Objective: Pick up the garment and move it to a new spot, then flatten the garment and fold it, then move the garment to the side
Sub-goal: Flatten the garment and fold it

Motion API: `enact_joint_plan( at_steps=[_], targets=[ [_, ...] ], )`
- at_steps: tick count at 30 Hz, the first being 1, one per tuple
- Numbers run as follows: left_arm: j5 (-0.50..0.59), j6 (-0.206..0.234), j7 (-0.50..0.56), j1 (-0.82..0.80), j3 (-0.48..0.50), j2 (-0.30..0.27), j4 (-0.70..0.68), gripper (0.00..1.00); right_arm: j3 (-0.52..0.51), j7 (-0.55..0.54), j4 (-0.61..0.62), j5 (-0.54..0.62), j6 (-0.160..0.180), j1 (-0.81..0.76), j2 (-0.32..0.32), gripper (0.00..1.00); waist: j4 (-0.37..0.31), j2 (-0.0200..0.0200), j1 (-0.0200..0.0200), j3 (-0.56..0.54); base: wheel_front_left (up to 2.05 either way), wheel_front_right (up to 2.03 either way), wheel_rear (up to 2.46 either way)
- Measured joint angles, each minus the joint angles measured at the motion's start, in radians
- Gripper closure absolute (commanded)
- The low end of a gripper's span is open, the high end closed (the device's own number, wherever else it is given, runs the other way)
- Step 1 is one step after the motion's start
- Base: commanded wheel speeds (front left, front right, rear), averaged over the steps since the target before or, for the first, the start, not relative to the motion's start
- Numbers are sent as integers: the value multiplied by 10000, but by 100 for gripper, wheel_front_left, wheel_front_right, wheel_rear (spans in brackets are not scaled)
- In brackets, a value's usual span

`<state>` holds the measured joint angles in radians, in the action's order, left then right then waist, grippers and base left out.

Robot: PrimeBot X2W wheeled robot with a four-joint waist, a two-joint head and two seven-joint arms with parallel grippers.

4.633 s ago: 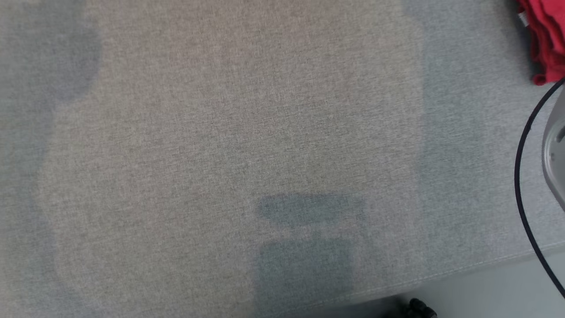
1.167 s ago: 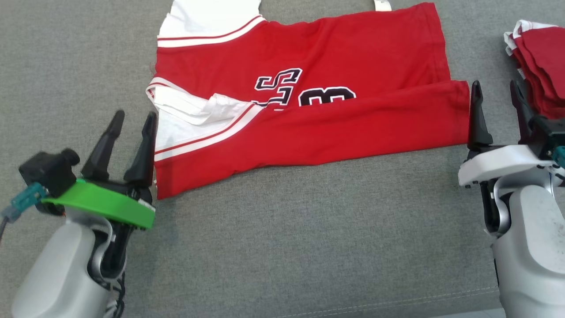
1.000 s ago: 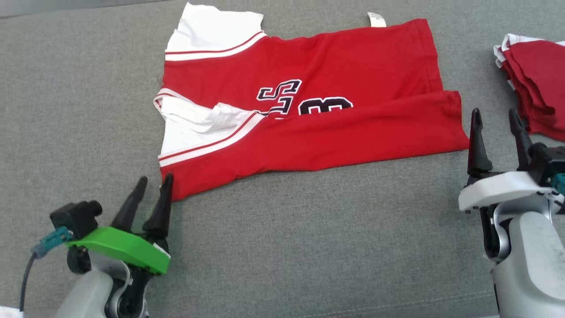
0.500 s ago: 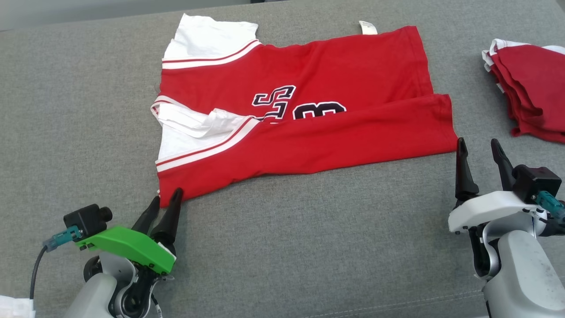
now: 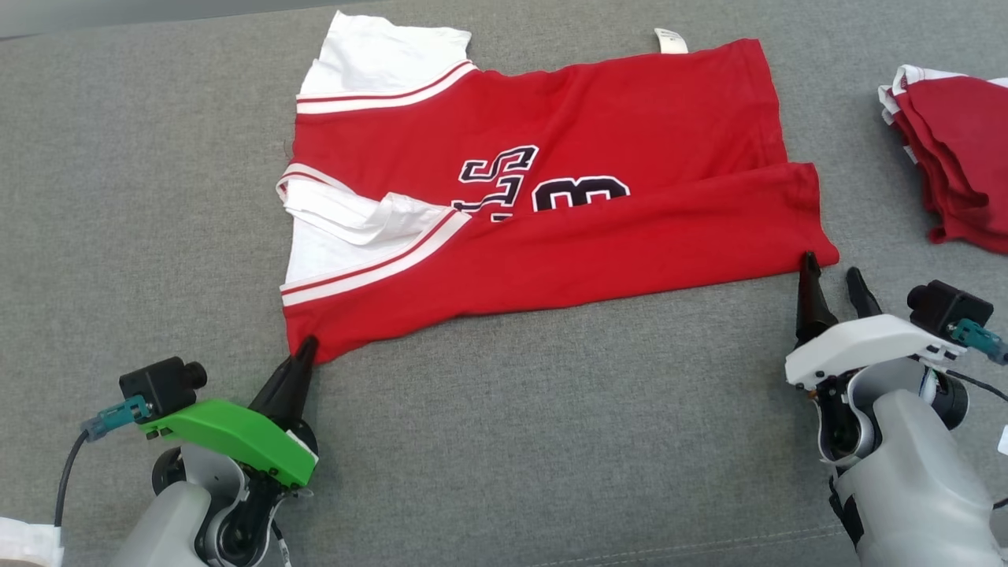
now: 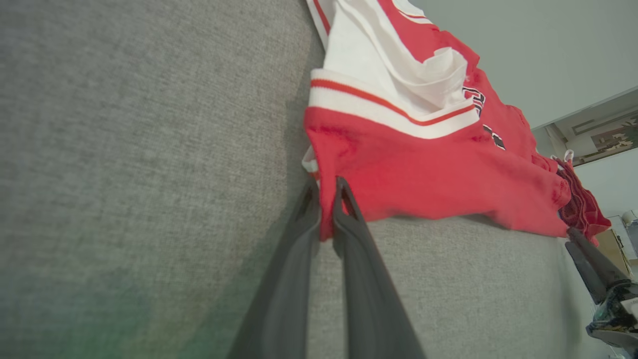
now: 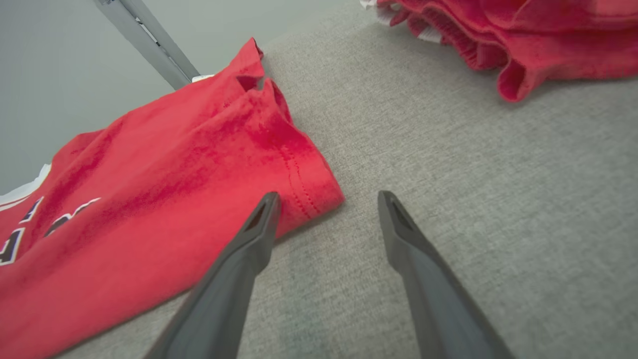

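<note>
Crossing the jersey (image 5: 630,118) run black numerals (image 5: 543,189) (lower halves hidden).

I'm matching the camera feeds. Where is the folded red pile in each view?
Head view: folded red pile at the right edge.
Left wrist view: far right, beyond the jersey.
Right wrist view: top right.
Shared landmark: the jersey's hem corner nearest the pile.
</note>
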<state>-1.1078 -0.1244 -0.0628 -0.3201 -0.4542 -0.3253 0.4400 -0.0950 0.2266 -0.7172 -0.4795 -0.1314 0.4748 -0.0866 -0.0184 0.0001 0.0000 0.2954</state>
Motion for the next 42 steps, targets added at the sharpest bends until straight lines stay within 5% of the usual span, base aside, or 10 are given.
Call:
enact_joint_plan(
  at_steps=[7, 10, 11, 26, 42],
  targets=[
    [2, -31, -94, -82, -194, -123, -165, 100, 351, -326, -976, -1074, 0, 942, -123, 0, 107, 0, 0, 199, 0, 0, 0],
    [21, -33, -182, -159, -297, -151, -176, 100, 589, -259, -1193, -1298, 2, 1105, -238, 96, 183, 0, 0, 223, 0, 0, 0],
    [25, -35, -196, -177, -324, -157, -178, 100, 652, -245, -1218, -1427, 2, 1109, -249, 100, 207, 0, 0, 215, 0, 0, 0],
    [-84, -29, -840, 937, -546, -491, -926, 100, 1634, -50, -495, -2794, -4, -548, -1285, 100, 182, 0, 0, -609, 0, 0, 0],
    [-359, 1191, -476, 3524, -815, -1030, -3601, 100, 1695, 52, 1879, -3164, -6, -3542, -2171, 100, 691, 0, 0, -755, 0, 0, 0]
  ],
)
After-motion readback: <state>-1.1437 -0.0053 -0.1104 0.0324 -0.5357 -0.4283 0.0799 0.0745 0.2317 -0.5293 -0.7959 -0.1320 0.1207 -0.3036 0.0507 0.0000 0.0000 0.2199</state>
